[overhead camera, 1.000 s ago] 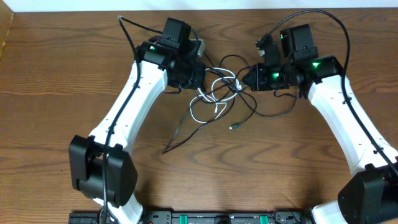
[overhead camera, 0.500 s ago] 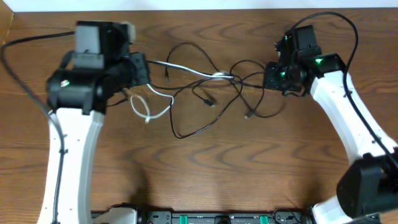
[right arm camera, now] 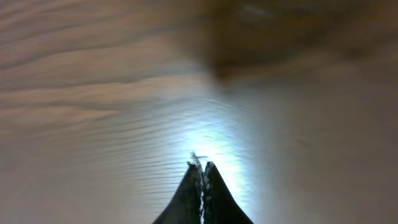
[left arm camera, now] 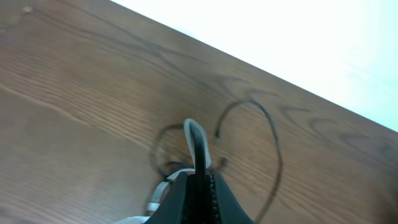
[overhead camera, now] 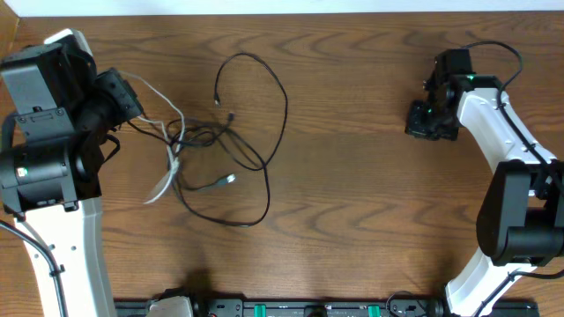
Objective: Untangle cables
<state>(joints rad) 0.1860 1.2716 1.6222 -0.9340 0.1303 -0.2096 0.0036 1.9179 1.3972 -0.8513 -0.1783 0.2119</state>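
The cables lie at the table's left middle: a white cable [overhead camera: 174, 150] and thin black cables [overhead camera: 280, 99] in a loose knot, with one wide black loop and a small plug end [overhead camera: 227, 180]. My left gripper [overhead camera: 134, 104] is at the far left, shut on the cables. In the left wrist view a black cable [left arm camera: 198, 149] and the white cable [left arm camera: 191, 127] run out from between its tips [left arm camera: 200, 177]. My right gripper [overhead camera: 416, 123] is at the far right, shut and empty, well away from the cables. In the right wrist view [right arm camera: 202, 167] only bare wood shows.
The wooden table [overhead camera: 352, 211] has its back edge against a white wall. Thick black wires run along both arms [overhead camera: 493, 53]. A dark rail lies along the front edge [overhead camera: 300, 308].
My left arm has swung left, dragging the cable bundle with it. The right gripper has let go of the cables and drawn back to the right.
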